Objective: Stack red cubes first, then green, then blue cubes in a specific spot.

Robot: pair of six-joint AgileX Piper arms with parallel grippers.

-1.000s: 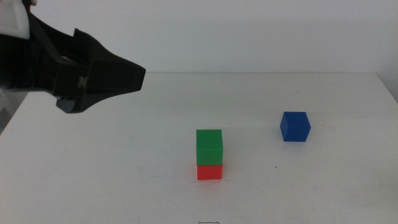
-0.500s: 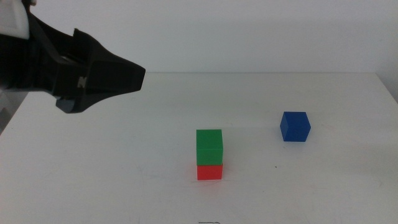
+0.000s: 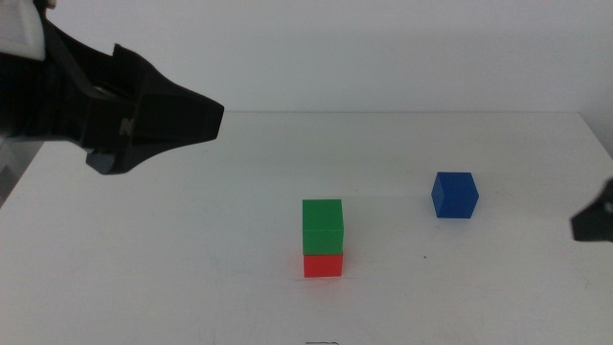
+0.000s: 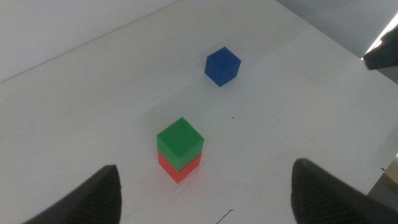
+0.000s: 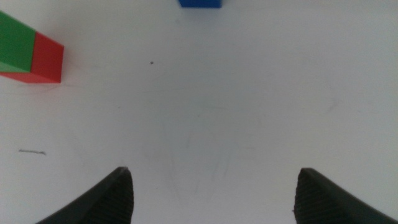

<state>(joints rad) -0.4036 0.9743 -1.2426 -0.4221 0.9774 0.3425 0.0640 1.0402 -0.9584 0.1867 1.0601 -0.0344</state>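
The green cube (image 3: 323, 224) sits on top of the red cube (image 3: 323, 264) near the middle of the white table. The blue cube (image 3: 454, 195) stands alone on the table, to the right and a little farther back. My left gripper (image 3: 206, 120) hangs high at the far left, well away from the stack, open and empty. Its wrist view shows the stack (image 4: 180, 140) and the blue cube (image 4: 222, 65) beyond the open left gripper (image 4: 205, 182). My right gripper (image 3: 594, 222) shows at the right edge, open and empty (image 5: 212, 177), short of the blue cube (image 5: 200, 3).
The white tabletop (image 3: 192, 249) ends at a far edge against a pale wall and at a right edge near the right gripper. A small dark speck (image 3: 426, 257) lies on the table between the stack and the blue cube.
The right gripper has come into the middle view at the right edge. The left gripper and all three cubes have not moved.
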